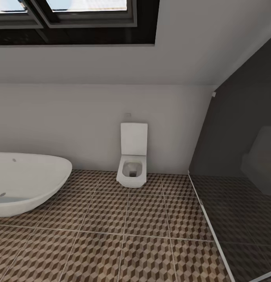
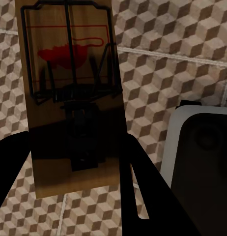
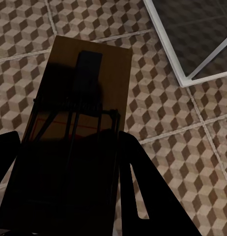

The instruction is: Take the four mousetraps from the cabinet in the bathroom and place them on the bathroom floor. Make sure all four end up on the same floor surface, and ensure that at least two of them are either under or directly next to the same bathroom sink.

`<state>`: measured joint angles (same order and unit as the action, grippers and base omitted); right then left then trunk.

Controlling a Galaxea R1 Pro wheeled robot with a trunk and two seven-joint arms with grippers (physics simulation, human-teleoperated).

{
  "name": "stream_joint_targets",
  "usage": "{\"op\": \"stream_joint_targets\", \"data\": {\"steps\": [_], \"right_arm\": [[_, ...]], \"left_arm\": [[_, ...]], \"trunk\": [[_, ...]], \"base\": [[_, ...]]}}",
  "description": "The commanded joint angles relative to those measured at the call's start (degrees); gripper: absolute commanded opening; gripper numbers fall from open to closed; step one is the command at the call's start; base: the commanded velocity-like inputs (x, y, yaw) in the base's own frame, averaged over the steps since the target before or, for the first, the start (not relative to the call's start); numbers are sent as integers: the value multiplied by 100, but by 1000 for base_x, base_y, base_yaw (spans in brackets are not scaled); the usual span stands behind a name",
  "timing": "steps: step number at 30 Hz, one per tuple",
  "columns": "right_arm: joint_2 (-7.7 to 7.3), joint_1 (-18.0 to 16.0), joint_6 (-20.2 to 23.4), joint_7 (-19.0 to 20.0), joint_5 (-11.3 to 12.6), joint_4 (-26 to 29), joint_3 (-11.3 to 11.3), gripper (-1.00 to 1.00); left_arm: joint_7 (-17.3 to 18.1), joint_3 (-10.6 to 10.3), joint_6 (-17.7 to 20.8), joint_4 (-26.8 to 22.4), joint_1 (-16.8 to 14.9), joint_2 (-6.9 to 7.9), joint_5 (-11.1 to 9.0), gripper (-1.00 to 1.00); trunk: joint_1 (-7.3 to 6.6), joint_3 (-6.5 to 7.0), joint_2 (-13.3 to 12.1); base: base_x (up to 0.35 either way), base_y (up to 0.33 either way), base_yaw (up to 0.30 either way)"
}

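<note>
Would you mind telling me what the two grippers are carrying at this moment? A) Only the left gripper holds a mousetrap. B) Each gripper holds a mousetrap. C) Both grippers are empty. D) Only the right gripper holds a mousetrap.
B: the left wrist view shows the left gripper clamped on a tan mousetrap with a red spot, and the right wrist view shows the right gripper clamped on another mousetrap, both above the cube-patterned bathroom floor.

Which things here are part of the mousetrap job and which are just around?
Part of the job:
- mousetrap in the left end effector
- mousetrap in the right end effector
- bathroom floor

Just around:
- bathtub
- toilet
- skylights
- glass partition
</note>
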<state>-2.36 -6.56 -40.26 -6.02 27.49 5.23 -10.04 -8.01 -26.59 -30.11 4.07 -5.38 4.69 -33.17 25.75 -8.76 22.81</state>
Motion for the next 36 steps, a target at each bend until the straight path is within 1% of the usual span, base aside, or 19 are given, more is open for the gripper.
{"op": "stream_joint_targets", "data": {"steps": [1, 36], "right_arm": [[-1, -3, -9, -49, 12, 1, -53, -100], [-1, -3, -9, -49, 11, 0, -54, -100]], "left_arm": [[-34, -40, -20, 14, -7, -3, 12, -100], [-34, -40, -21, 14, -7, -3, 13, -100]], "trunk": [[3, -11, 11], [3, -11, 11]], "base": [[0, 0, 0], [0, 0, 0]]}}
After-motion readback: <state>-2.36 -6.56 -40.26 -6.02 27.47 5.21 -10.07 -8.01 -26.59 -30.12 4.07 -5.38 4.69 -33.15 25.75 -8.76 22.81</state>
